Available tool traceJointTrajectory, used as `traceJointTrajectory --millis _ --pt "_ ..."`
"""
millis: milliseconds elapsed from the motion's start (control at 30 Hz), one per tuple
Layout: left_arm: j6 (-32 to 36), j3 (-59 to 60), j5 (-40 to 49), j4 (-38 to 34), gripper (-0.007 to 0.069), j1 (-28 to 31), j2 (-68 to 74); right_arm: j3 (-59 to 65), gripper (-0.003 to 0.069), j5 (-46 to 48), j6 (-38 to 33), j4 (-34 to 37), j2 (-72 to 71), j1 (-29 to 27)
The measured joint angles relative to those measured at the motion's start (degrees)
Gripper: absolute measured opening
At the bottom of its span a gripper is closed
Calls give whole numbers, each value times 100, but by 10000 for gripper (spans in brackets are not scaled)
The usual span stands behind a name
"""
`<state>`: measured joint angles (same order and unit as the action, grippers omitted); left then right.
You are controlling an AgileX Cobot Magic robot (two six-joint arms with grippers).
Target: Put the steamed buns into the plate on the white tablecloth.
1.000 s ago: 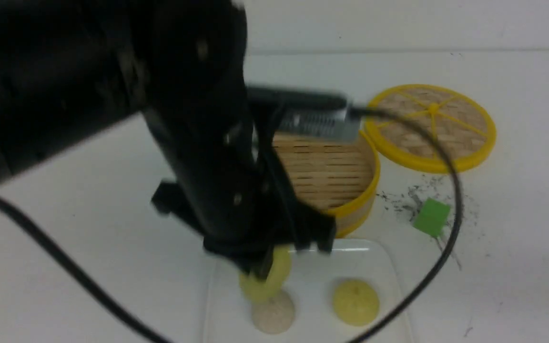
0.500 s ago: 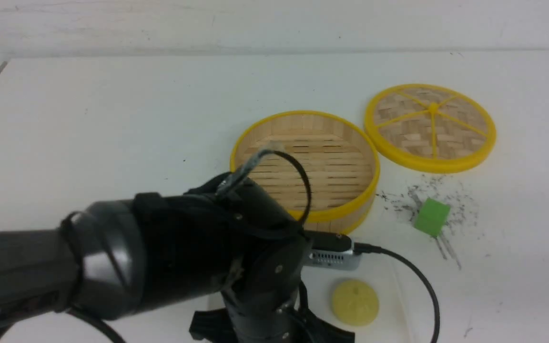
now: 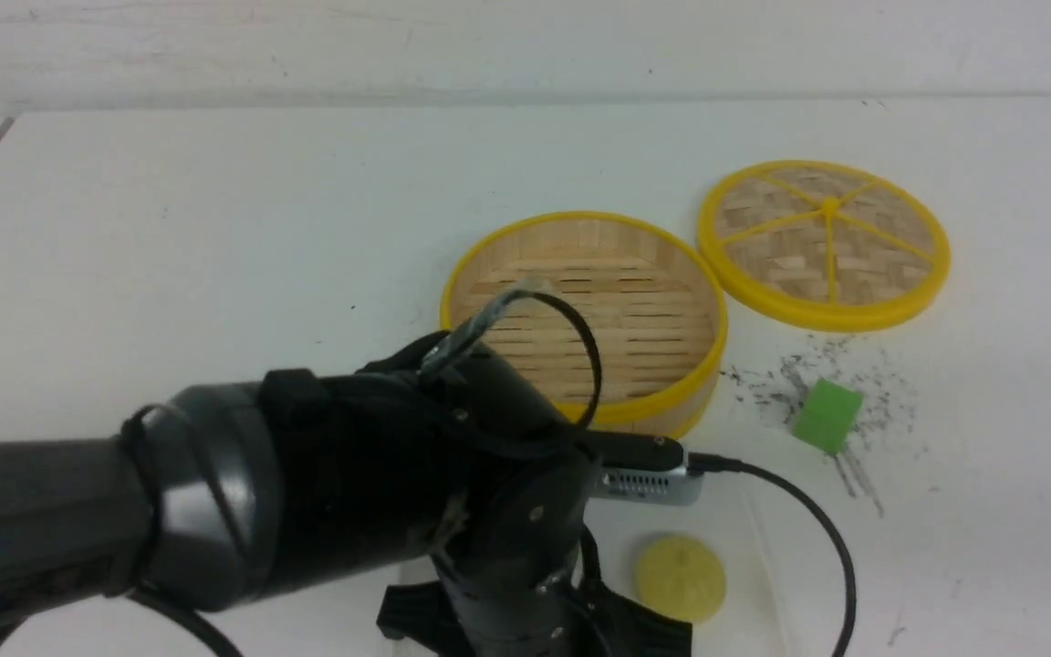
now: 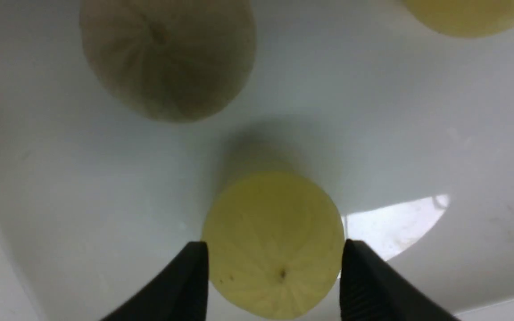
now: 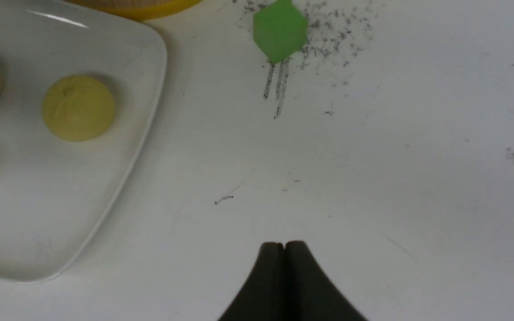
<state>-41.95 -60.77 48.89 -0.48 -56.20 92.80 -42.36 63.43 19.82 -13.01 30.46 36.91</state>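
The left gripper [image 4: 275, 248] stands open over the plate [image 4: 373, 111]. Its two black fingers [image 4: 181, 285] are spread wide, one on each side of a pale yellow bun [image 4: 275, 223] that sits between them. The tips are just beside the edges of the bun, but I cannot tell if they touch it. This bun rests on the glossy white surface and throws a soft shadow behind itself. Near it on the same plate lies the off-white bun [image 4: 167, 58], and a little apart is the second yellow bun [image 3: 680, 578], dome upward. So all three buns are on the plate. In the front view the thick black left arm [image 3: 215, 511] covers most of the plate, and a black cable [image 3: 817, 529] curves over the right side of the plate. The right gripper [image 5: 285, 249] is closed with its fingers pressed together and holds nothing. It hangs above the white tablecloth [image 5: 373, 178] on the counter, to the right of the plate. Beyond the plate stands the round steamer basket [image 3: 717, 347] with a yellow rim. Its woven lid [image 3: 824, 242] lies flat just beside it, to the right and further back. A green cube [image 3: 826, 416] sits on dark smudges [image 3: 763, 383] to the right of the basket.
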Motion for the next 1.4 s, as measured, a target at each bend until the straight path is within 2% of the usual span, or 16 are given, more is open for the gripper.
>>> traceJointTrajectory --millis 133,300,367,400,433,567,600,700,867,933,1033,1200,1367,1400 --pt "0 -309 183 320 430 0 -181 -662 -15 764 -454 6 -624 0" --pt "0 -516 233 505 430 0 -195 -883 -15 867 -947 183 -1458 0" --pt "0 -527 234 538 430 0 -195 -815 -15 867 -1100 509 -1883 0" --pt "0 -527 234 550 430 0 -195 -578 -15 752 -1226 1003 -2350 0" --pt "0 -527 234 550 430 0 -195 -544 -15 679 -1235 1060 -2394 0" --pt "0 -545 234 550 428 0 -195 386 -15 -683 -1717 2333 -2947 0" --pt "0 -545 234 550 428 0 -195 491 -15 -834 -1801 2456 -2964 0" --pt "0 -545 234 585 428 0 -195 1275 -13 -1909 -2583 3328 -2872 0" --pt "0 -545 234 611 428 0 -195 1669 -11 -2693 -3522 3851 -2567 0" --pt "0 -545 234 618 428 0 -195 1693 -11 -2739 -4019 3914 -2503 0" --pt "0 -545 203 618 428 0 -195 1694 -10 -2643 -4332 3989 -2480 0" --pt "0 -545 167 643 427 0 -195 1694 -8 -2723 -4272 4083 -2480 0" --pt "0 -545 167 655 427 0 -195 1756 -5 -3152 -3161 3958 -2480 0" --pt "0 -545 162 655 426 0 -195 1842 -4 -3288 -2738 3630 -2480 0"
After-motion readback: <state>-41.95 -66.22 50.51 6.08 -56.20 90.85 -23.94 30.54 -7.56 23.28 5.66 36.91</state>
